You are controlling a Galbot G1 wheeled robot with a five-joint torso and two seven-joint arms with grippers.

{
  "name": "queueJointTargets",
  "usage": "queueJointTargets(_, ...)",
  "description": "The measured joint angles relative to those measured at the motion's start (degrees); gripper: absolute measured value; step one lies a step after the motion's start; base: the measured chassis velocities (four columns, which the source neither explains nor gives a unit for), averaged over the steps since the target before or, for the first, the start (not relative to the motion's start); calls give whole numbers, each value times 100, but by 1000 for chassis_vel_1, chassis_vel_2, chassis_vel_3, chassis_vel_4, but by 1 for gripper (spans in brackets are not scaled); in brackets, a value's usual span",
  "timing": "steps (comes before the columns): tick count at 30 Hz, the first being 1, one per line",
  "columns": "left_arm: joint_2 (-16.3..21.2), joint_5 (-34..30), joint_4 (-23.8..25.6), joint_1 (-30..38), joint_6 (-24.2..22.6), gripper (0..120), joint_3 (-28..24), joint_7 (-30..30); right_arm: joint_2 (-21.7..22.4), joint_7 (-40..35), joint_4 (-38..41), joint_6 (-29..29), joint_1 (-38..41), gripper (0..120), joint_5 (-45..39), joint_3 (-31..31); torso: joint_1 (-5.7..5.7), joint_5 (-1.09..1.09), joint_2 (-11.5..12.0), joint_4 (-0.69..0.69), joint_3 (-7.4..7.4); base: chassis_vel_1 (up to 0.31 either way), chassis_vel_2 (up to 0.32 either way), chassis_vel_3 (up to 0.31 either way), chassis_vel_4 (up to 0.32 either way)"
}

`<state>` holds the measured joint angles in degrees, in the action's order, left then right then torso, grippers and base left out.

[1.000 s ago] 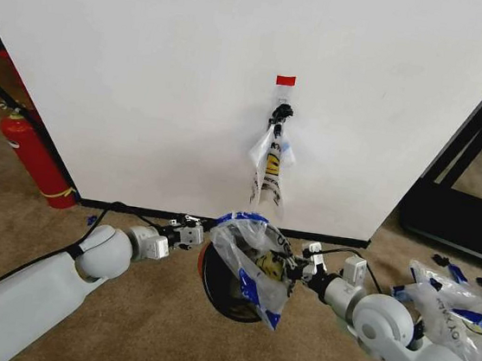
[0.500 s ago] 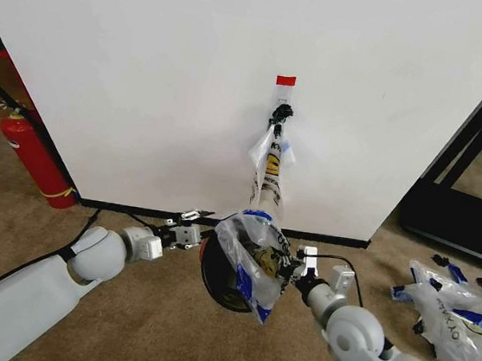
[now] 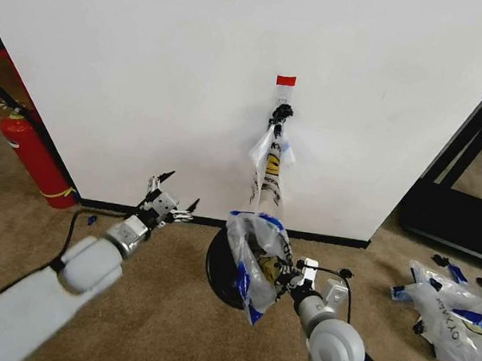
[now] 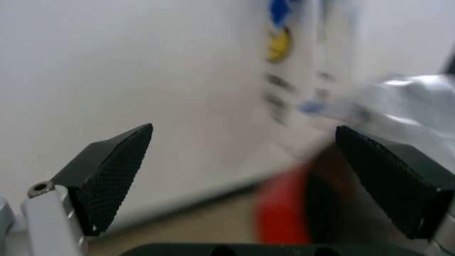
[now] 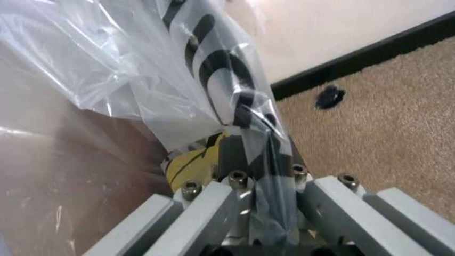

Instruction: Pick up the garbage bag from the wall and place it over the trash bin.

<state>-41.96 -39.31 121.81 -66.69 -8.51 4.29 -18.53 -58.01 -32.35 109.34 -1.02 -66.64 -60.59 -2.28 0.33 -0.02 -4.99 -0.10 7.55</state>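
Translucent white plastic garbage bag [image 3: 254, 253]: blue rim patches, yellow print, black lettering. Round red-and-black trash bin [image 3: 218, 269]. Plain white wall [image 3: 148, 74]: red tape rectangle [image 3: 285, 80]. Brown carpet floor [image 3: 165, 311].

Thin translucent smiley-print garbage bags: two, one [image 3: 257, 256] draped over the bin, one [image 3: 269, 168] hanging on the wall hook above it
Round red-and-black trash bin [image 3: 223, 274]: one
Red fire extinguisher [image 3: 33, 157]: one, far left of the bin
White bags with black lettering [image 3: 452, 313]: a heap right of the bin, number unclear
Grippers: two, left [image 3: 169, 200] and right [image 3: 289, 275]
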Motion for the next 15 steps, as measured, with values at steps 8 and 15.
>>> queueJointTargets(8,-288,-1755,992,-699,-379,100,-212,-81,-201,-261,51,-515,-18,0,-125,123,0,3,0,-3,0,0,0,0,0)
queueJointTargets(15,-503,-1426,777,-613,-424,97,-520,100,-168,-147,207,-546,-103,0,-180,222,0,3,0,-3,0,0,0,0,0)
